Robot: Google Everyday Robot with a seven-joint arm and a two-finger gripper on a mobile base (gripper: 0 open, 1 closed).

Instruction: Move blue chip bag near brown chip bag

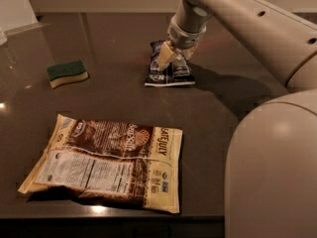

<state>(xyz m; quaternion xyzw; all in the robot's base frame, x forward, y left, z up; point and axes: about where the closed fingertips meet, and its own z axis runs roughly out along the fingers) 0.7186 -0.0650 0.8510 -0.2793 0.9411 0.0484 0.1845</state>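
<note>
The blue chip bag (168, 74) is small and dark navy with white lettering. It lies on the dark table at the upper middle of the camera view. My gripper (171, 58) comes down from the arm at the upper right and sits right on top of the bag, its cream fingers (163, 58) against the bag's upper part. The brown chip bag (109, 160) is large and flat with cream-yellow edges and a white nutrition label. It lies at the lower left, well apart from the blue bag.
A green-and-yellow sponge (68, 73) lies at the left, level with the blue bag. The arm's large pale body (270, 172) fills the lower right. The table's front edge (124, 217) runs just below the brown bag.
</note>
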